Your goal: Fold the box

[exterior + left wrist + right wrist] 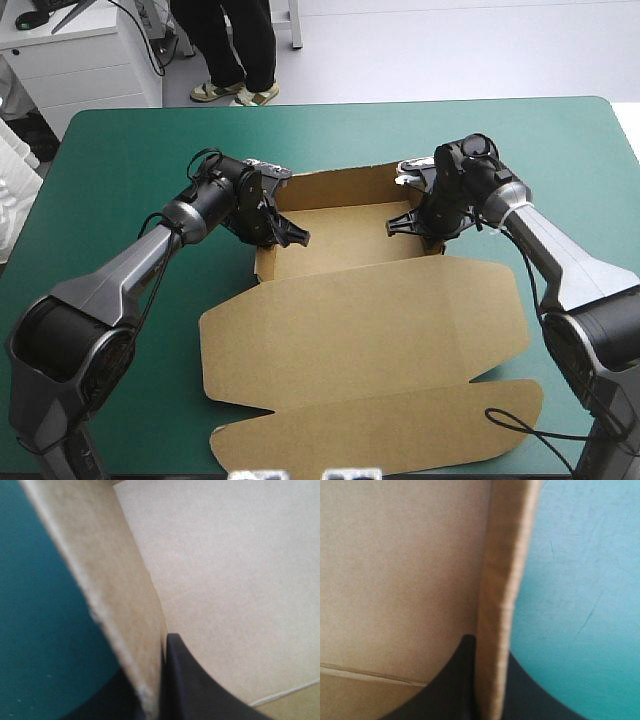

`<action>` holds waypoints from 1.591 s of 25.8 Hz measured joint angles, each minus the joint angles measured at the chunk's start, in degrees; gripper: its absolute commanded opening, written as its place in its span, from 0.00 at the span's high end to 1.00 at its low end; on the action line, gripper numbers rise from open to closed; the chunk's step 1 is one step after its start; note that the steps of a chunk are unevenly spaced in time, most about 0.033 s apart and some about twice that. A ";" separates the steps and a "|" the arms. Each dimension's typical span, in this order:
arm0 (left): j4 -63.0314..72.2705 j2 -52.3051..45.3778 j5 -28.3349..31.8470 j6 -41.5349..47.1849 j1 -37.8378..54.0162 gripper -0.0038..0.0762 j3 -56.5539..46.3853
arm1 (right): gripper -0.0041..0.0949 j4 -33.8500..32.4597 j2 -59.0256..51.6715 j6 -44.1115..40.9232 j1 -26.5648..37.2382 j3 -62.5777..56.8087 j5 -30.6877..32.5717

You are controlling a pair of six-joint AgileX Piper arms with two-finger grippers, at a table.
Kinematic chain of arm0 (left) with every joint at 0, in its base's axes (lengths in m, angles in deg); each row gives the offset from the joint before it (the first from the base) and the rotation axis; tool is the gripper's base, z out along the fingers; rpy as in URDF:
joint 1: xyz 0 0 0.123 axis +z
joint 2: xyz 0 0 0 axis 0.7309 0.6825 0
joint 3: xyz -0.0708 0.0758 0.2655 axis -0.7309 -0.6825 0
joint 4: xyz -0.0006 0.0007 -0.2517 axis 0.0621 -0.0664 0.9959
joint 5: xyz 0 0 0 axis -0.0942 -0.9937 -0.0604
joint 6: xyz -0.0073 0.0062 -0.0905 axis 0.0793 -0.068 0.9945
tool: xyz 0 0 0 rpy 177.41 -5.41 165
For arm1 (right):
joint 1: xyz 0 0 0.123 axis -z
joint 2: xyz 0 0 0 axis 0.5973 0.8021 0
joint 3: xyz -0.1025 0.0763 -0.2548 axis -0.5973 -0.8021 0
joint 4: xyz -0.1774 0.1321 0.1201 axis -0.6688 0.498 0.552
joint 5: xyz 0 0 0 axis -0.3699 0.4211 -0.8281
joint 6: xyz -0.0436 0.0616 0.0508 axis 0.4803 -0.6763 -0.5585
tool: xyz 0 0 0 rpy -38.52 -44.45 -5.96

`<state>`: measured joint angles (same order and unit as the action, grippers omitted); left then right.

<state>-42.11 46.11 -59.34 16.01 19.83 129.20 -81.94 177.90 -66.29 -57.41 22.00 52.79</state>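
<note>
1. Left side first: my left claw (285, 233) is down at the left end of the box (365, 315) and clamped on the left wall (120, 605). One black finger (200, 690) is inside over the brown floor, and the other is outside over the teal-green cover, with the board pinched between them.
2. That wall stands upright and runs from far to near, edge-on to my wrist.
3. Moving to the middle: the box sits mid-tabletop (120, 150). Its tray (345, 240) is the far part, with the far wall (340, 188) raised. The lid (400, 340) lies flat toward the near edge, and its front flap (380, 425) is flat too.
4. Here's the relation that counts: the tray's long axis runs left to right, straight from one claw to the other. Each end wall belongs to the arm nearer it.
5. Over to the right: my right claw (405, 224) mirrors the left and is clamped on the right wall (502, 580). The board stands upright between its fingers, with the tray floor on the inner side and the cover on the outer.
6. My read: the tray lies inward of both claws, so any tuck goes toward the middle. Both sides should move together, or the board may twist.
7. The lid lies nearward of both claws, and I judge it a later step.
</note>
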 measured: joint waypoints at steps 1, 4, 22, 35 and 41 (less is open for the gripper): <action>0.45 0.13 0.00 -0.17 0.11 0.96 -0.12 | 0.98 0.14 0.24 0.00 0.00 0.00 0.04; 0.45 0.19 -0.17 -0.97 0.42 0.81 -0.33 | 0.96 0.67 1.19 0.17 0.00 -0.01 0.11; -0.56 0.32 -0.14 -5.59 0.52 0.29 -0.37 | 0.27 0.84 0.23 3.57 0.05 -0.01 -0.30; -1.30 -14.59 -0.49 -6.80 0.52 0.48 -0.37 | 0.29 0.61 -10.20 6.31 0.05 -0.01 -1.07; -1.36 -23.96 -6.11 -11.45 0.52 0.96 -0.32 | 0.30 0.49 -15.17 6.60 0.05 -0.01 -0.96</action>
<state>-43.48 22.16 -65.44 4.56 20.35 128.89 -81.45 162.74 -59.68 -57.36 21.99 51.82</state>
